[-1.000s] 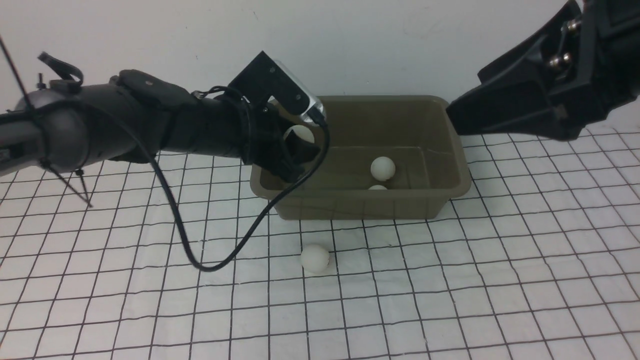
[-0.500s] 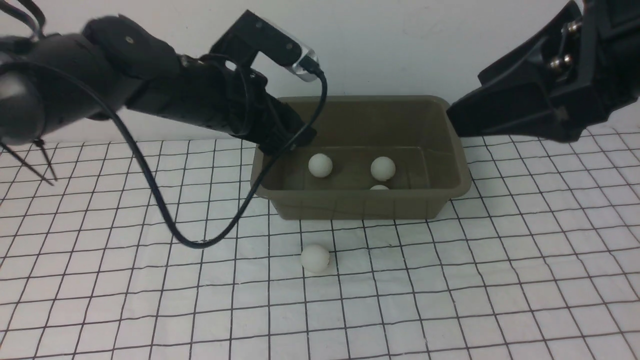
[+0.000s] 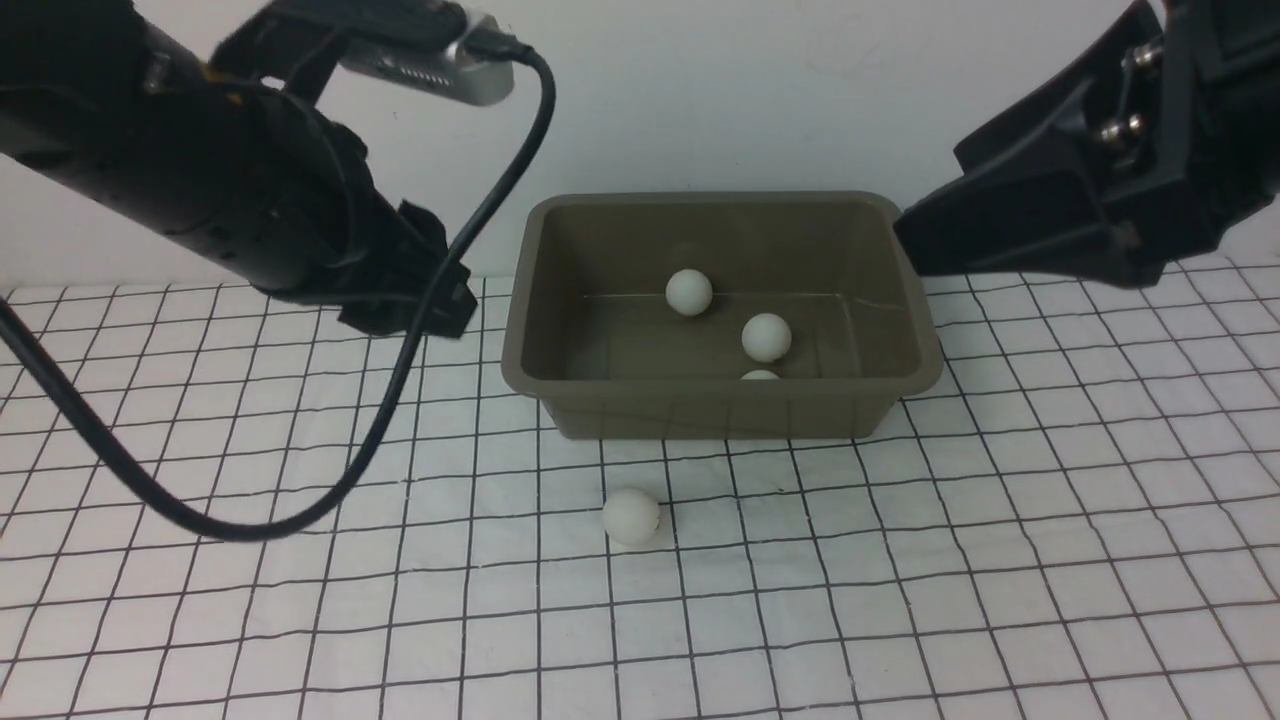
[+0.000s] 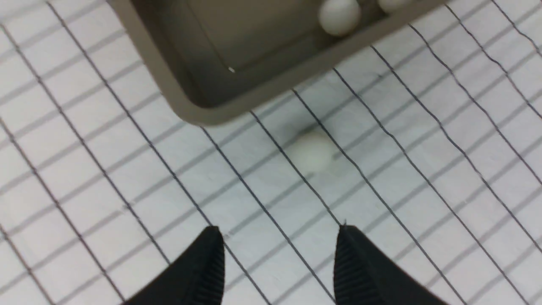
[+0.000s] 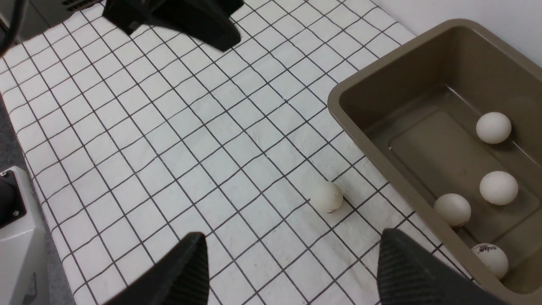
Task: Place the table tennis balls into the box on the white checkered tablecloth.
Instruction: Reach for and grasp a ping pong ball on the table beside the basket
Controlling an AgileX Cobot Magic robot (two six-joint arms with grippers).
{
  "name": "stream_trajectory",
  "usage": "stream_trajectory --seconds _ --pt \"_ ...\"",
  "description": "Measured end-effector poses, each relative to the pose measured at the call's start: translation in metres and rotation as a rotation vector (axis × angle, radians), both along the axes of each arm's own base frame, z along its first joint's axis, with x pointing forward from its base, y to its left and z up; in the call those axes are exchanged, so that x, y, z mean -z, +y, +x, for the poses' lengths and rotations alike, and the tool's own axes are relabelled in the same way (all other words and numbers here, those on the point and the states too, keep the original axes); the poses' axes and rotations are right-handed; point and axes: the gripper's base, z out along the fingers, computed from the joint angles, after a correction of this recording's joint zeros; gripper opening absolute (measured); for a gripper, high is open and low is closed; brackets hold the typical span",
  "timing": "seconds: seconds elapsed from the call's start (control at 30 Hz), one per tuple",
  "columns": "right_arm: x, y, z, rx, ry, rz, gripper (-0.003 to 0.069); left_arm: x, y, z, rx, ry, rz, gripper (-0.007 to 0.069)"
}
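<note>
The olive-grey box (image 3: 720,415) stands on the white checkered tablecloth (image 3: 900,560) at the back. Several table tennis balls lie inside it, among them one near the back wall (image 3: 689,292) and one further right (image 3: 767,337); the right wrist view shows these balls too (image 5: 498,187). One more ball (image 3: 631,516) rests on the cloth just in front of the box. My left gripper (image 3: 440,300) hangs left of the box, open and empty (image 4: 279,231), with that loose ball (image 4: 312,150) blurred ahead of it. High at the box's right end, my right gripper (image 3: 910,240) stands open and empty (image 5: 292,237).
A black cable (image 3: 400,380) loops from the left wrist down over the cloth left of the box. A grey device (image 5: 17,237) sits beside the cloth's edge. A white wall rises right behind the box.
The left gripper let its ball go into the box, then drew back up and to the left. That ball rolled toward the box's back wall. The right arm stayed still.
</note>
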Motion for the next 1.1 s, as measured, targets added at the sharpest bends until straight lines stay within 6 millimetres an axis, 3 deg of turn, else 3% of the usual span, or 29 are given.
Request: stream_trajectory --seconds 0.27,0.3,0.5,0.6,0.77,1.1 --pt "0.0 0.0 0.0 -0.01 -0.013 -0.005 0.0482 0.044 -0.015 -0.02 0.089 0.233 -0.122 0.0323" --pt "0.0 0.0 0.001 -0.007 -0.017 -0.004 0.0482 0.061 -0.023 -0.026 0.111 0.242 -0.13 0.0323" --pt "-0.001 0.0 0.002 0.001 -0.029 0.002 0.0482 0.1 -0.061 -0.035 0.188 0.111 -0.098 0.033" --pt "-0.001 0.0 0.002 0.001 -0.029 0.002 0.0482 0.117 -0.077 -0.029 0.191 0.094 -0.091 0.0382" --pt "-0.001 0.0 0.002 0.002 -0.026 0.003 0.0482 0.148 -0.084 -0.011 0.14 0.096 -0.061 0.047" --pt "-0.001 0.0 0.001 0.01 -0.008 0.01 0.0482 0.176 -0.087 0.013 0.047 0.009 -0.044 0.0482"
